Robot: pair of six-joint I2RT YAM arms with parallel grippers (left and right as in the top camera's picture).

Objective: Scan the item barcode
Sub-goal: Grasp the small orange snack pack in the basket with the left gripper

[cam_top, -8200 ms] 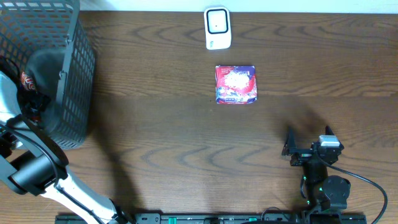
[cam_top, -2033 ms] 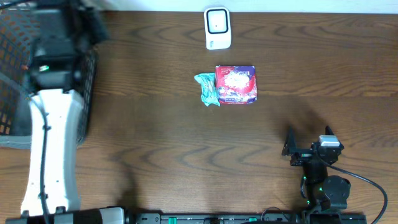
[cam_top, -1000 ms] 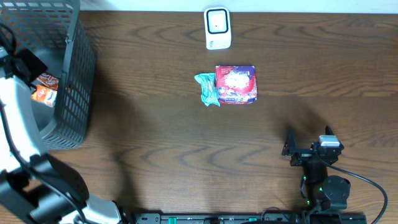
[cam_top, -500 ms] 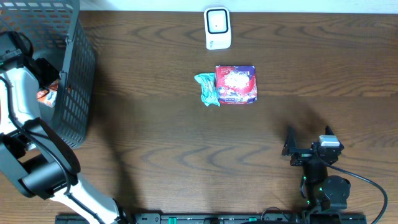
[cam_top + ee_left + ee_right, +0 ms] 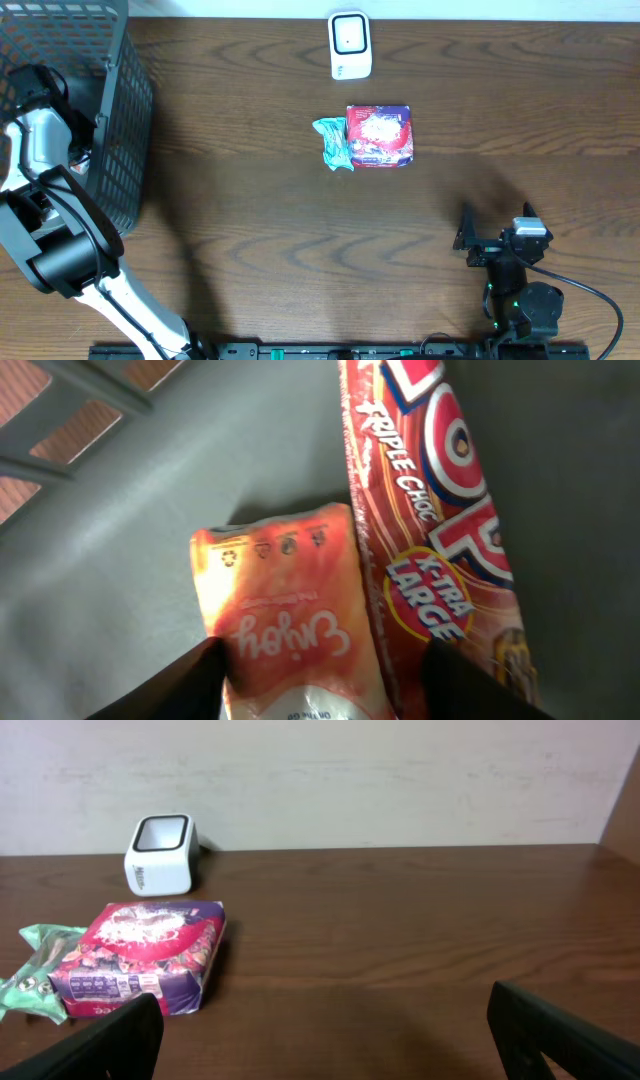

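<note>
The left gripper [image 5: 315, 680] has sunk into the wire basket [image 5: 125, 110] in the last second, its jaws narrowing yet still apart astride the orange pouch [image 5: 285, 600], so a pick for the scanner [image 5: 350, 45] looks imminent. The pouch lies flat on the basket floor beside a red Triple Choc packet [image 5: 430, 510], its long axis running between the fingers and its sealed end pointing away from the wrist; the right gripper [image 5: 340, 1040] rests wide open

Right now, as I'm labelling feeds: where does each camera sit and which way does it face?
Overhead: above the table, facing down; left arm and right arm show.
Left wrist: inside the basket, facing an orange pouch; left gripper shows.
Right wrist: low, facing the wall; right gripper shows.
Overhead and right wrist share scanner and red box.
</note>
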